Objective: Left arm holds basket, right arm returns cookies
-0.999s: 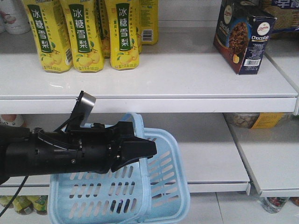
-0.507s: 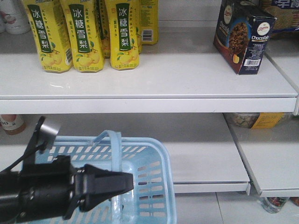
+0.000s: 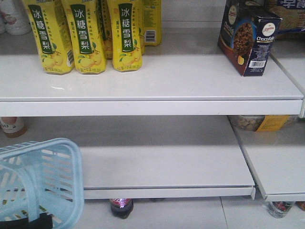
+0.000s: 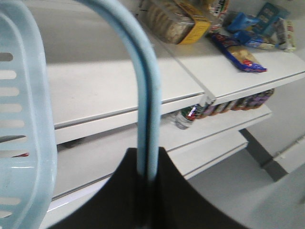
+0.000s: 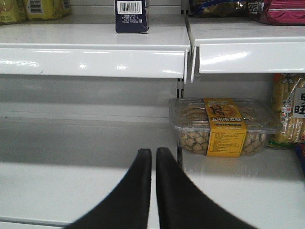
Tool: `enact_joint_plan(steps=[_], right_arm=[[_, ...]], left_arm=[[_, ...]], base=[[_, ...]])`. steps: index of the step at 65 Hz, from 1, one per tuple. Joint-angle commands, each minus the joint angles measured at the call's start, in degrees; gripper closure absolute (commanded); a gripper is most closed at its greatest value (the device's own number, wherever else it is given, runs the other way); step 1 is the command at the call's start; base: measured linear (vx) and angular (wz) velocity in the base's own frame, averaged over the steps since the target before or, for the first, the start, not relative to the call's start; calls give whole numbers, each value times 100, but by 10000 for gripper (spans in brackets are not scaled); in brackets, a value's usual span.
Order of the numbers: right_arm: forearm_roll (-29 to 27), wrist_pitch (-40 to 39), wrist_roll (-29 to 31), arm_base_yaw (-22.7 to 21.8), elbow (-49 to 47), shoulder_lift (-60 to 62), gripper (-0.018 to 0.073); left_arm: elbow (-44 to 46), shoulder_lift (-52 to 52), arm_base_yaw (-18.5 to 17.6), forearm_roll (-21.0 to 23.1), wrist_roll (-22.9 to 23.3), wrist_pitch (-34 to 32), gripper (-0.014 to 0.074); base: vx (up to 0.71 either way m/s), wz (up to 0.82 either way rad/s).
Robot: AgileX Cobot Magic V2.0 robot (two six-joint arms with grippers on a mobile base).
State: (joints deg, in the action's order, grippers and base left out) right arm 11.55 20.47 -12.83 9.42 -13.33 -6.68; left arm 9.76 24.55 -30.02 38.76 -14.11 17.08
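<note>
Left pincer (image 4: 147,179) is pressed around the light blue hoop handle (image 4: 145,95) of the basket (image 3: 40,183), the bar running down into the slot between its black fingers; in the front view the basket sits at the lower left corner, partly cut off by the frame edge, its slotted wall facing the lower shelf (image 3: 162,162), and only a small black piece shows at its bottom edge; right pincer (image 5: 153,157) hangs before the lower shelf with its two black fingers pressed together, tips nearly touching and nothing between them; the cookies (image 3: 248,38), a dark blue Chocofello box, stand upright on the upper shelf (image 3: 157,78) at its right end, barcode side turned outward; in the right wrist view the same box shows only its barcoded lower part above the shelf lip; yellow bottles (image 3: 86,36) with green labels stand in a group at the left of that upper shelf, well apart from the box; a clear pack of pale biscuits (image 5: 224,126) with an orange label lies on the shelf below, right of the right pincer; a bottle with a dark base (image 3: 121,207) stands under the lower shelf.
</note>
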Motion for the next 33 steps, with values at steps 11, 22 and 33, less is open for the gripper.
enact_joint_plan(steps=[11,22,33], right_arm=[[100,-434,41,-16,-160,-54,570],[100,-434,41,-16,-160,-54,570],[100,-434,41,-16,-160,-54,570]], left_arm=[[-393,-843,6,-3719,2956,-642,601],[-885,-1265,495,-4352,3175,-1354,599],[-1004,-1929,1406,-4380,3170,-1290,599]], base=[[0,0],[0,0],[0,0]])
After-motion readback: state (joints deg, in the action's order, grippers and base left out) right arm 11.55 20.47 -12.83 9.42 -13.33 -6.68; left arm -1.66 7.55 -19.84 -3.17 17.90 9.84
